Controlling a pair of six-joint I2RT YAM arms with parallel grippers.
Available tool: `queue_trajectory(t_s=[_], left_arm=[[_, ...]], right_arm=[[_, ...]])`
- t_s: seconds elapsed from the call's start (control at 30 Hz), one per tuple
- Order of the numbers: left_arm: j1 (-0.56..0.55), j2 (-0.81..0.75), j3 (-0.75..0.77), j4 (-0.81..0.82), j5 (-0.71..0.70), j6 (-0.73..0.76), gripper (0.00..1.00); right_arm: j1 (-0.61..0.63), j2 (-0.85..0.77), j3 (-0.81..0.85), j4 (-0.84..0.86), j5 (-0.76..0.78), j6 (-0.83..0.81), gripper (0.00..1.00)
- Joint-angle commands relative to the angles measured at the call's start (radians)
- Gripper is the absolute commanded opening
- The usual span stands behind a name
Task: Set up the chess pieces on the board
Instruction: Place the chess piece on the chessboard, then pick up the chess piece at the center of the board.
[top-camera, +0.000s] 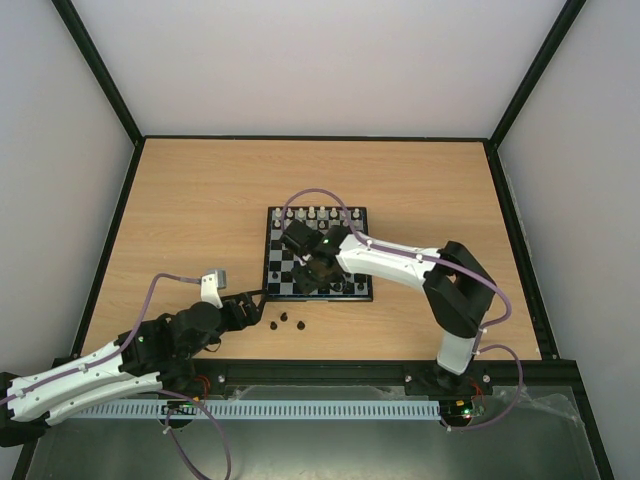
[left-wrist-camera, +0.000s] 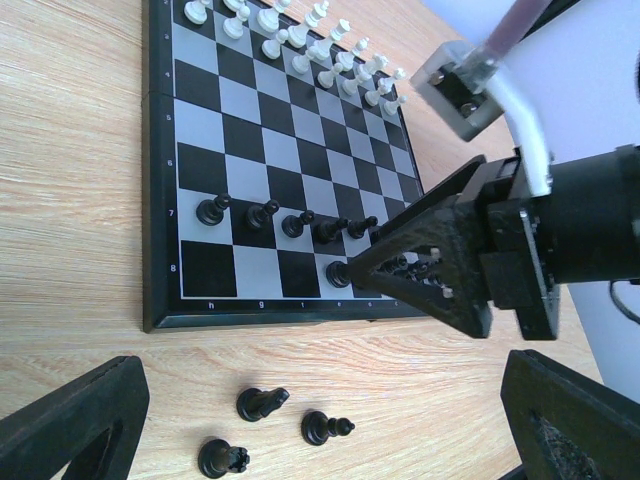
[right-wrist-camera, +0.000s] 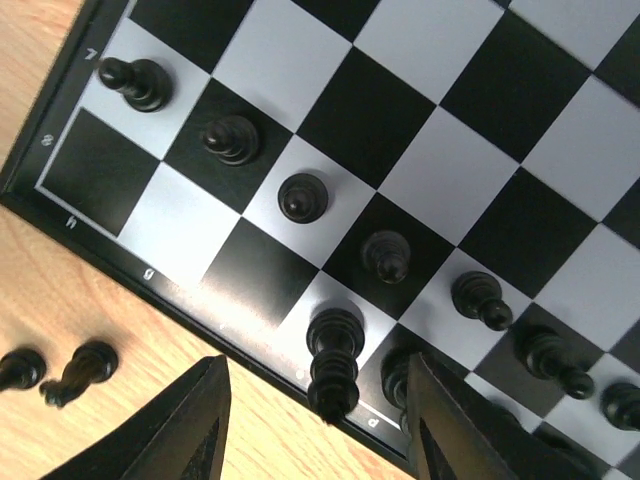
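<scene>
The board (left-wrist-camera: 250, 130) lies flat near the middle of the desk (top-camera: 200, 200). A row of dark pawns (left-wrist-camera: 292, 223) stands on its second rank from the 6 o'clock edge. More dark pieces stand on the rank nearest that edge, partly hidden behind the right arm in the left wrist view. One tall dark piece (right-wrist-camera: 335, 365) stands upright on a pale square of that nearest rank, just inside the border. White pieces (left-wrist-camera: 300, 45) line the 12 o'clock edge.

Three loose dark pieces (left-wrist-camera: 262, 402) stand upright on the bare wood. They are just off the board at about 7 o'clock from it and close to one another.

The right claw (right-wrist-camera: 318, 358) hangs over the 6 o'clock edge of the board. It is partly spread, with one finger on each side of the tall dark piece and a gap showing on both sides, so it grips nothing. Its arm reaches in from about 4 o'clock.

The left claw (left-wrist-camera: 325, 375) is spread wide and holds nothing. It hovers over the desk above the loose dark pieces, at about 8 o'clock from the board.
</scene>
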Motion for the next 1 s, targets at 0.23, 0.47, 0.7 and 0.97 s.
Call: queue_trajectory(t_s=[0.23, 0.47, 0.7, 0.97], left_arm=[[0.006, 0.051, 0.012, 0.031, -0.019, 0.031, 0.99], [0.006, 0.122, 0.044, 0.068, -0.016, 0.077, 0.99], [0.007, 0.225, 0.101, 0.092, -0.025, 0.136, 1.0], [0.015, 0.305, 0.114, 0.12, -0.019, 0.164, 0.99]], right_arm=[[-0.004, -0.219, -0.012, -0.099, 0.047, 0.006, 0.71], [-0.005, -0.399, -0.049, -0.11, 0.066, 0.028, 0.99], [-0.004, -0.577, -0.202, -0.085, 0.017, 0.082, 0.99], [-0.005, -0.749, -0.402, 0.025, -0.076, 0.167, 0.99]])
